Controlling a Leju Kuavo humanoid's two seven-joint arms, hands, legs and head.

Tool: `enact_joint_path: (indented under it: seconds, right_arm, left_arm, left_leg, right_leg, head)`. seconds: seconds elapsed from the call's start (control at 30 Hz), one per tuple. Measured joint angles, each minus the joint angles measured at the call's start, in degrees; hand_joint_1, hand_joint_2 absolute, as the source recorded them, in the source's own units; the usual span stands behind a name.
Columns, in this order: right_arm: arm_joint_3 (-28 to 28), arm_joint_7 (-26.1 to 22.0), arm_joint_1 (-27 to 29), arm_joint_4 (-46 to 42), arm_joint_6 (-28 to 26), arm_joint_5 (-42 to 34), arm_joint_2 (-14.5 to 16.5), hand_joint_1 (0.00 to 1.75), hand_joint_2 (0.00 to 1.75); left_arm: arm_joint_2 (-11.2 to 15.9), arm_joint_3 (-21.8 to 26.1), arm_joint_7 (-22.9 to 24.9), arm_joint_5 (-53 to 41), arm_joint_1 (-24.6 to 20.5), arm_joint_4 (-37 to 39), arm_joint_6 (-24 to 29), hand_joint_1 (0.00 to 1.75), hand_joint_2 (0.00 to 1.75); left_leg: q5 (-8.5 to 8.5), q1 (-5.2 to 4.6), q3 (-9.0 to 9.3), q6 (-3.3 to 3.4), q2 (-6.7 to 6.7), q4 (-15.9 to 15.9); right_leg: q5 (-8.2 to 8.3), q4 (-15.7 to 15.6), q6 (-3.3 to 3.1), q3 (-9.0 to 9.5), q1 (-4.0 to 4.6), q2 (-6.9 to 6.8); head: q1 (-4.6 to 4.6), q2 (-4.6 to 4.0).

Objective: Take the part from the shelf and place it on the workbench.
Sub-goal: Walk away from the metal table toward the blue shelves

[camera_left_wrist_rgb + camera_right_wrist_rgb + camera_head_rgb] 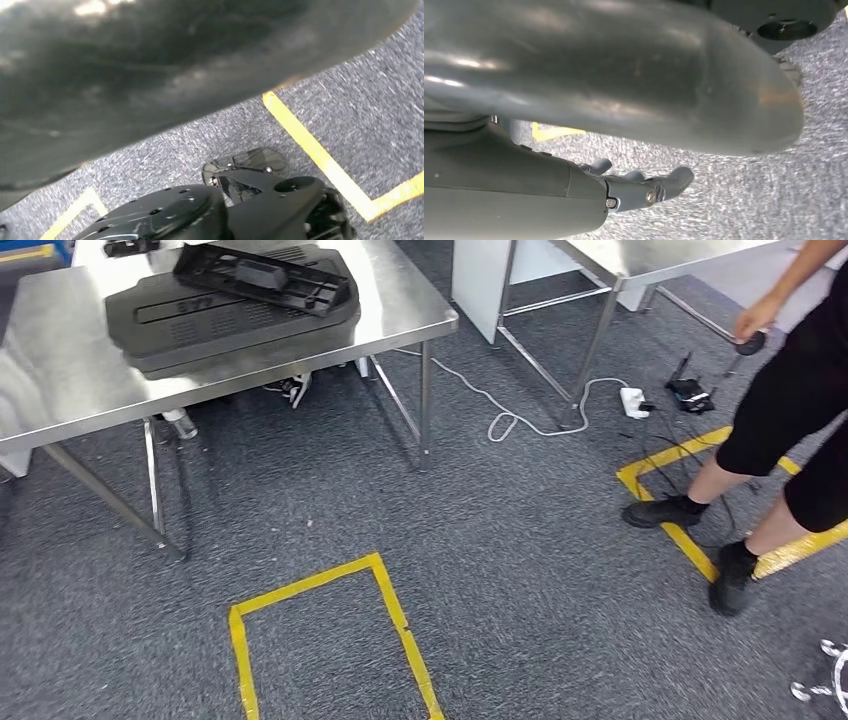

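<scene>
Writing: raised marks ran along the top of the large grey panel (pixel 215 325), too blurred to read; I could make out no brand or label elsewhere.
Part: the black ribbed part (pixel 265 278) lay flat on the large grey panel, and both sat on the steel counter (pixel 60 380) at the far left of the head view.
Part and robot hands: the part touched neither robot hand; both wrist views looked down on grey carpet, not on the counter.
Left robot hand: the left robot hand (pixel 150 75) was a dark, blurred mass close to the lens (its fingers could not be made out), so I could not tell whether it was spread or closed.
Right robot hand: the right robot hand (pixel 614 125) held nothing; its thick grey thumb lay well apart from the darker fingers (pixel 674 180), which stretched out straight over the carpet.
Counters: two, the second counter (pixel 640 260) standing at the back, just right of centre.
Plastic pieces: two, stacked.
Tape outlines: two, a yellow rectangle (pixel 305 585) on the carpet near the camera and a second yellow outline (pixel 660 460) at the right.
Person: one person (pixel 790 410) in black shorts and black shoes stood on the second outline, holding a small dark round object (pixel 750 342).
Floor items: one white cable (pixel 510 420), one white power strip (pixel 634 400) and one bottle (pixel 180 424) under the first counter.
</scene>
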Motion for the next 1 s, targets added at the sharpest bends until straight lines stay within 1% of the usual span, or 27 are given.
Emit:
enact_joint_path:
  seconds: [0.03,0.07,0.1,0.13,0.17,0.2,0.27,0.3,0.33,0.37,0.4,0.47,0.5,0.53,0.57,0.6,0.63,0.67,0.7,0.77,0.8,0.83,0.87,0.9,0.93,0.97,1.0]
  right_arm:
    - [0.00,0.00,0.04,0.01,0.00,0.05,0.02,0.00,0.00]
    - [0.00,0.00,0.07,0.01,0.00,0.09,0.01,0.00,0.00]
    - [0.00,0.00,0.08,0.02,0.00,0.12,0.01,0.00,0.00]
    - [0.00,0.01,0.01,0.02,0.00,0.13,-0.01,0.00,0.00]
    - [0.00,0.03,-0.05,0.02,0.00,0.14,0.00,0.00,0.00]
    - [0.00,0.08,-0.06,0.03,0.00,0.15,0.01,0.00,0.00]
    - [0.00,0.22,0.09,0.04,-0.03,0.15,-0.02,0.00,0.00]
    - [0.00,0.29,0.22,0.04,-0.05,0.15,-0.04,0.00,0.00]
    - [0.00,0.34,0.27,0.05,-0.08,0.15,-0.04,0.00,0.00]
    - [0.00,0.37,0.23,0.05,-0.11,0.16,-0.05,0.00,0.00]
    - [0.00,0.38,0.13,0.05,-0.12,0.17,-0.03,0.00,0.00]
    - [0.00,0.39,-0.04,0.05,-0.13,0.19,-0.01,0.00,0.00]
    - [0.00,0.39,-0.01,0.05,-0.13,0.19,-0.01,0.00,0.00]
    - [0.00,0.39,0.06,0.05,-0.13,0.20,-0.02,0.00,0.00]
    - [0.00,0.39,0.11,0.05,-0.13,0.21,-0.05,0.00,0.00]
    - [0.00,0.39,0.08,0.05,-0.13,0.22,-0.07,0.00,0.00]
    - [0.00,0.39,-0.04,0.04,-0.13,0.22,-0.09,0.00,0.00]
    - [0.00,0.37,-0.17,0.04,-0.13,0.23,-0.10,0.00,0.00]
    - [0.00,0.35,-0.28,0.04,-0.14,0.23,-0.10,0.00,0.00]
    - [0.00,0.31,-0.31,0.05,-0.15,0.23,-0.10,0.00,0.00]
    - [0.00,0.31,-0.25,0.05,-0.15,0.23,-0.11,0.00,0.00]
    - [-0.01,0.31,-0.18,0.05,-0.16,0.23,-0.12,0.00,0.00]
    - [-0.01,0.32,-0.12,0.05,-0.16,0.23,-0.11,0.00,0.00]
    - [-0.02,0.32,-0.07,0.05,-0.17,0.23,-0.08,0.00,0.00]
    - [-0.02,0.32,-0.06,0.05,-0.18,0.22,-0.04,0.00,0.00]
    - [-0.02,0.32,-0.06,0.05,-0.18,0.22,-0.01,0.00,0.00]
    - [-0.02,0.31,-0.04,0.05,-0.17,0.23,0.01,0.00,0.00]
  left_arm:
    - [0.01,0.00,0.02,-0.02,0.03,0.00,0.03,0.00,0.00]
    - [0.03,0.00,0.02,-0.04,0.02,0.00,0.07,0.00,0.00]
    - [0.05,0.00,0.02,-0.05,0.01,0.00,0.10,0.00,0.00]
    - [0.06,0.00,0.01,-0.07,-0.02,0.00,0.14,0.00,0.00]
    - [0.06,0.00,-0.01,-0.10,-0.06,0.00,0.15,0.00,0.00]
    - [0.05,0.00,-0.02,-0.14,-0.13,0.00,0.15,0.00,0.00]
    - [0.03,0.00,-0.05,-0.21,-0.22,0.00,0.17,0.00,0.00]
    - [0.04,0.00,-0.07,-0.24,-0.25,-0.01,0.18,0.00,0.00]
    - [0.04,0.00,-0.09,-0.27,-0.26,-0.01,0.20,0.00,0.00]
    - [0.03,0.00,-0.11,-0.29,-0.25,-0.02,0.21,0.00,0.00]
    - [0.04,0.00,-0.13,-0.31,-0.22,-0.02,0.22,0.00,0.00]
    - [0.02,0.00,-0.13,-0.31,-0.12,-0.02,0.20,0.00,0.00]
    - [0.02,0.00,-0.13,-0.31,-0.10,-0.02,0.19,0.00,0.00]
    - [0.01,0.00,-0.13,-0.31,-0.11,-0.02,0.19,0.00,0.00]
    - [-0.02,0.00,-0.13,-0.31,-0.13,-0.02,0.18,0.00,0.00]
    - [-0.05,0.00,-0.14,-0.31,-0.16,-0.02,0.18,0.00,0.00]
    - [-0.09,0.00,-0.15,-0.31,-0.15,-0.02,0.18,0.00,0.00]
    - [-0.10,0.00,-0.15,-0.31,-0.15,-0.01,0.18,0.00,0.00]
    - [-0.10,0.00,-0.16,-0.31,-0.16,-0.01,0.18,0.00,0.00]
    - [-0.11,0.00,-0.16,-0.31,-0.23,-0.01,0.18,0.00,0.00]
    - [-0.12,0.00,-0.17,-0.31,-0.29,-0.01,0.18,0.00,0.00]
    - [-0.12,0.00,-0.17,-0.31,-0.30,0.00,0.18,0.00,0.00]
    - [-0.11,0.00,-0.18,-0.31,-0.26,0.00,0.18,0.00,0.00]
    - [-0.08,0.00,-0.18,-0.31,-0.17,0.00,0.18,0.00,0.00]
    - [-0.07,0.00,-0.18,-0.31,-0.07,0.00,0.18,0.00,0.00]
    - [-0.06,0.00,-0.17,-0.31,0.02,0.00,0.17,0.00,0.00]
    - [-0.04,0.00,-0.17,-0.31,0.08,0.00,0.17,0.00,0.00]
  left_leg:
    - [1.35,-0.02,0.54,0.17,-0.22,-1.28]
    - [3.35,0.00,1.90,0.35,-0.63,-4.26]
    - [5.06,0.07,3.53,0.51,-1.76,-7.73]
    - [6.19,0.15,4.86,0.61,-2.91,-10.80]
    - [6.69,0.12,5.65,0.72,-3.81,-12.76]
    - [6.62,-0.03,5.89,0.91,-4.32,-13.59]
    - [6.88,-0.24,5.80,1.67,-3.22,-14.04]
    - [7.09,-0.22,5.80,2.11,-2.59,-14.28]
    - [7.32,-0.12,5.80,2.54,-1.90,-14.54]
    - [7.46,-0.08,5.75,2.83,-1.17,-14.70]
    - [7.51,-0.21,5.65,2.99,-0.43,-14.73]
    - [7.52,-0.40,5.43,3.10,1.28,-14.72]
    - [7.51,-0.44,5.37,3.10,2.05,-14.72]
    - [7.51,-0.44,5.34,3.08,2.75,-14.72]
    - [7.49,-0.44,5.37,3.05,3.39,-14.72]
    - [7.47,-0.49,5.46,2.98,3.99,-14.72]
    - [7.34,-0.65,5.60,2.76,4.57,-14.71]
    - [7.20,-0.79,5.80,2.45,5.12,-14.71]
    - [7.06,-0.91,6.05,2.09,5.71,-14.76]
    - [6.90,-0.91,6.59,1.29,6.81,-15.06]
    - [6.64,-0.82,6.77,0.93,6.43,-14.93]
    - [5.78,-0.71,6.58,0.66,5.20,-13.94]
    - [4.23,-0.61,5.76,0.45,3.50,-11.67]
    - [2.25,-0.53,4.35,0.34,1.68,-8.27]
    - [0.25,-0.49,2.52,0.27,0.53,-4.25]
    - [-1.00,-0.49,0.82,0.18,0.04,-0.80]
    - [-1.11,-0.45,-0.22,0.10,-0.13,0.98]
  right_leg:
    - [0.00,0.11,0.01,0.00,0.10,0.89]
    - [-0.01,0.29,0.02,0.00,0.14,1.74]
    - [-0.05,0.53,0.09,-0.10,0.17,2.51]
    - [-0.13,0.89,0.23,-0.34,0.29,3.20]
    - [-0.13,1.15,0.46,-0.70,0.31,3.78]
    - [-0.05,1.25,0.78,-1.12,0.25,4.32]
    - [0.27,1.18,1.49,-2.01,0.02,5.17]
    - [0.13,1.51,1.74,-2.47,0.04,4.57]
    - [-0.49,2.70,1.85,-3.27,0.12,3.36]
    - [-1.71,5.15,1.81,-4.53,0.15,1.76]
    - [-3.31,8.62,1.73,-6.30,0.15,0.20]
    - [-5.93,15.60,1.81,-9.79,-0.03,-1.07]
    - [-6.18,16.87,2.09,-10.33,-0.08,-1.31]
    - [-5.58,15.79,2.51,-9.65,-0.11,-1.54]
    - [-4.40,12.53,2.92,-7.77,-0.11,-2.05]
    - [-3.14,8.15,3.08,-5.27,0.01,-3.55]
    - [-2.03,4.35,3.02,-3.14,0.21,-5.19]
    - [-1.33,1.78,2.69,-1.75,0.45,-6.44]
    - [-1.02,0.66,2.21,-1.22,0.69,-7.22]
    - [-0.56,0.47,1.28,-1.26,0.73,-5.95]
    - [-0.24,0.25,0.86,-1.06,0.47,-5.21]
    - [0.13,0.03,0.43,-0.81,0.17,-4.47]
    - [0.46,-0.17,0.07,-0.55,-0.13,-3.74]
    - [0.58,-0.20,-0.12,-0.51,-0.24,-3.05]
    - [0.62,-0.18,-0.26,-0.51,-0.19,-2.31]
    - [0.61,-0.17,-0.28,-0.49,-0.13,-1.47]
    - [0.60,-0.14,-0.28,-0.44,-0.08,-0.58]
  head:
    - [0.01,-0.01]
    - [0.00,-0.01]
    - [0.01,-0.01]
    - [0.05,0.00]
    - [0.08,-0.01]
    - [0.06,-0.01]
    - [-0.01,0.00]
    - [0.04,0.00]
    - [0.29,0.00]
    - [0.51,0.00]
    - [0.75,0.00]
    - [0.92,-0.01]
    - [0.93,0.00]
    - [0.95,0.00]
    - [0.96,-0.01]
    - [0.97,-0.01]
    - [0.95,-0.01]
    - [0.91,-0.01]
    - [0.91,-0.01]
    - [0.87,-0.01]
    - [0.81,0.00]
    - [0.66,0.00]
    - [0.50,0.00]
    - [0.33,0.00]
    - [0.24,0.00]
    - [0.22,0.00]
    - [0.22,-0.01]
